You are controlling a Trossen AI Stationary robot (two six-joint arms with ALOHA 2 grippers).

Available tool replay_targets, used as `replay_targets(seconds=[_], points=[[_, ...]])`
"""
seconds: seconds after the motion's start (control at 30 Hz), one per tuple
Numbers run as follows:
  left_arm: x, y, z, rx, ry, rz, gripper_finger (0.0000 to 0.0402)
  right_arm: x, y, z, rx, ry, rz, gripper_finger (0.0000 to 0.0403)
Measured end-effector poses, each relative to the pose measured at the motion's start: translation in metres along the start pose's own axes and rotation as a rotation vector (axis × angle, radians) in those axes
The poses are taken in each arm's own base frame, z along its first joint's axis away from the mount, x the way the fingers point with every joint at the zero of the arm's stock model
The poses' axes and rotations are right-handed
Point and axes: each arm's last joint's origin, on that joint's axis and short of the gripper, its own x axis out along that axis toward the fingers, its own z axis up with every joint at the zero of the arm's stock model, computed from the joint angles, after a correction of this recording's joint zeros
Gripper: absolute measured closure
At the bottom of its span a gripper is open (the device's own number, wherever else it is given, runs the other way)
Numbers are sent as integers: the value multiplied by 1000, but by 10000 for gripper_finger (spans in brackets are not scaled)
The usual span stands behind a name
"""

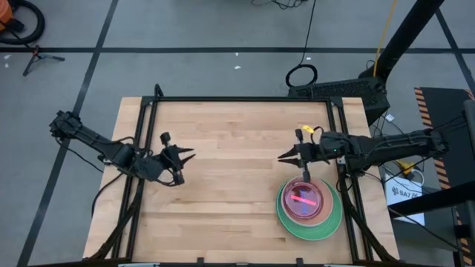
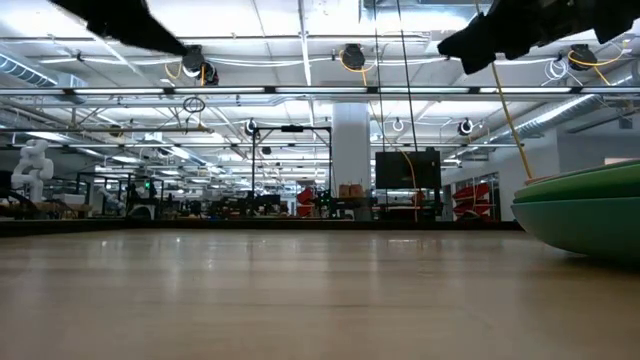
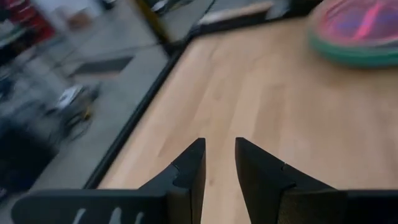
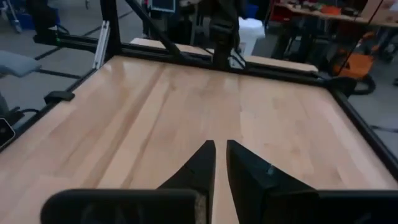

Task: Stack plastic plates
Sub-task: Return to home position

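The plastic plates are in one stack [image 1: 308, 200] on the table's near right part: a large green plate [image 1: 295, 225] at the bottom, pink and translucent red plates nested on top. The stack also shows in the low view [image 2: 585, 215] and in the left wrist view [image 3: 357, 31]. My right gripper [image 1: 282, 156] [image 4: 221, 144] hovers just beyond the stack toward the far side, pointing at the table's middle, shut and empty. My left gripper [image 1: 189, 154] [image 3: 219, 146] hovers over the table's left part, open, nothing between its fingers, pointing to the right.
Bare wooden tabletop [image 1: 230, 170] lies between the two grippers. A black metal frame [image 1: 237, 99] runs round the table's edges. Cables and a monitor stand [image 1: 338, 89] sit beyond the far right corner.
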Motion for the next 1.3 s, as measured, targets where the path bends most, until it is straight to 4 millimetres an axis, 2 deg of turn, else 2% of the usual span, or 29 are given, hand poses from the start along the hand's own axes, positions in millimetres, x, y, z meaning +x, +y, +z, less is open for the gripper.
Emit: replay_targets(seconds=[0.17, 0.3, 0.47, 0.67, 0.77, 0.93, 1.07, 1.3], points=[[2, -4, 18, 90, -148, -247, 307, -10, 0, 2, -35, -44, -6, 369], [5, -3, 21, 214, -201, -384, 307, -16, 0, 6, -60, -75, -12, 369], [15, 10, 20, 224, -175, -377, 307, -22, 0, 8, -64, -99, -17, 369], [24, 26, 12, 194, -108, -472, 307, -27, 0, 7, -63, -104, -19, 369], [24, 34, 10, 172, -104, -516, 307, -28, 1, 0, -61, -96, -31, 369], [15, 46, 8, 162, -117, -530, 307, -32, 0, -14, -24, -100, -125, 369], [5, 56, 6, 145, -143, -505, 307, -39, 1, -22, -1, -126, -126, 369], [-5, 62, -13, 114, -196, -491, 307, -49, 3, -29, 11, -180, -131, 369]])
